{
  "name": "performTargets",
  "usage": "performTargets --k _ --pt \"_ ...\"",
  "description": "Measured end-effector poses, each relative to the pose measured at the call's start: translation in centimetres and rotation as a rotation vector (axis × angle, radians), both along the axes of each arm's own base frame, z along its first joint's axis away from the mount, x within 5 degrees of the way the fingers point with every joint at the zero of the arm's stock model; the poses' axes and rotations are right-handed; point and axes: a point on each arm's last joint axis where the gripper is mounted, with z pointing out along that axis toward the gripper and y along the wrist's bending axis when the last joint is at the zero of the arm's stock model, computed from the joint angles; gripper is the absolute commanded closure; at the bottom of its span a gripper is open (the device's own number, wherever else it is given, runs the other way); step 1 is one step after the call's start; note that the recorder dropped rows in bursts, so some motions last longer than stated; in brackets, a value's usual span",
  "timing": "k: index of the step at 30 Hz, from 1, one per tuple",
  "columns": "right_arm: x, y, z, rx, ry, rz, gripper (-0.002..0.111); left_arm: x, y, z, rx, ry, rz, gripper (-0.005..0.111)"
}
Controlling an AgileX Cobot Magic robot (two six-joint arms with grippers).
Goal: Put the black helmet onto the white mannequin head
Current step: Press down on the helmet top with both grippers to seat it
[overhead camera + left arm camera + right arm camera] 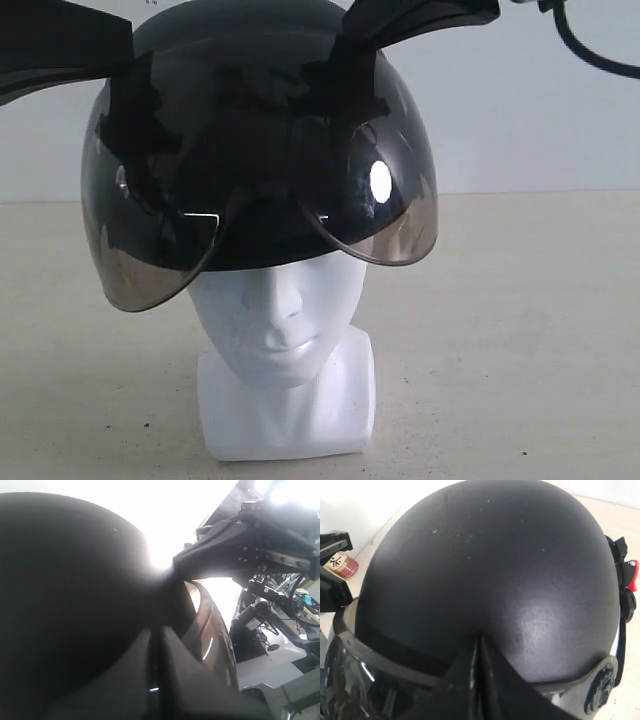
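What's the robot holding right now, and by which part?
The black helmet, held by both arms: the left end effector and the right end effector each hold the shell high up, one on each side.

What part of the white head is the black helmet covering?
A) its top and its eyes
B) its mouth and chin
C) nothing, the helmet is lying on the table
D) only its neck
A: the black helmet sits over the top of the white mannequin head and hides the eyes, while the nose, mouth and chin show below it.
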Motion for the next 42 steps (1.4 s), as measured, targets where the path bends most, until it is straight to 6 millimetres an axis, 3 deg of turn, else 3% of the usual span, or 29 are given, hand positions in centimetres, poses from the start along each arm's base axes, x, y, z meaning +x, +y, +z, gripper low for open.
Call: performTargets --k 18,23,38,42 --pt "-1.5 0.7 -0.4 -0.099 -0.003 0.023 0.108 -0.3 -0.1 -0.9 -0.007 0.039 -0.019 0.102" --pt "-1.6 0.6 -1.5 -0.092 0.011 0.002 0.108 -0.4 -0.1 -1.1 -0.012 0.048 -0.027 0.102" --pt "-2.0 0.3 -2.4 -0.103 0.035 0.0 0.108 -1.4 -0.3 -3.5 -0.054 0.117 -0.067 0.102" --pt "-2.3 0.1 -3.5 -0.108 0.066 -0.002 0.108 -1.5 -0.3 -4.3 -0.066 0.122 -0.069 0.102"
